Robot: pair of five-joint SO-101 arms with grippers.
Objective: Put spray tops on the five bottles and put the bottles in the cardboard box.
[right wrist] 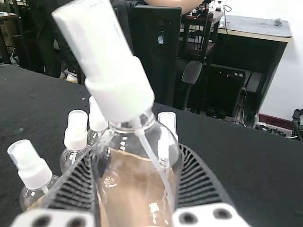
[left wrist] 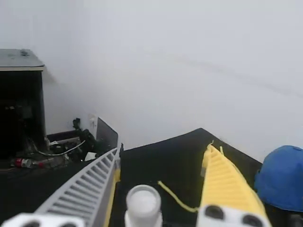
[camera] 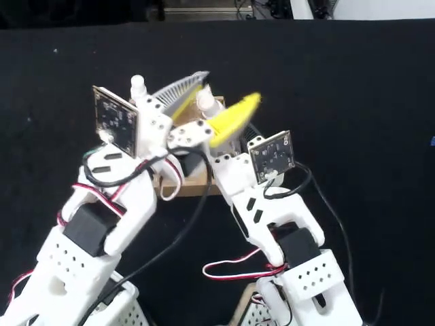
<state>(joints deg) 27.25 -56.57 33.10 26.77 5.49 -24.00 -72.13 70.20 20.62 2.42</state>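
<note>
Near counter edge, 6 o'clock: both arms rise from here and lean toward 12, meeting over the middle of the counter (camera: 380,81).
Right claw (right wrist: 138,156): clamped on the bottle (right wrist: 125,184), one ribbed finger on each flank of the clear body.
Bottle axis: roughly upright, across the claw's pointing direction, with the neck leaning off-line. The spray top (right wrist: 102,52) is seated and the dip tube shows inside.
Left claw (left wrist: 162,151): part open, with grey and yellow fingers either side of a white top (left wrist: 143,204), not touching it. Likely that same bottle's top.
Cardboard box (camera: 185,187): under both wrists, near wall showing. The held bottle looks to hang by the box's 12–1 o'clock corner, so the drop is short and falls to the right arm.
Other bottles (right wrist: 75,137): four, all topped, just beyond. Cannot tell whether they stand inside the box.
Writing: none legible on bottles or box.
</note>
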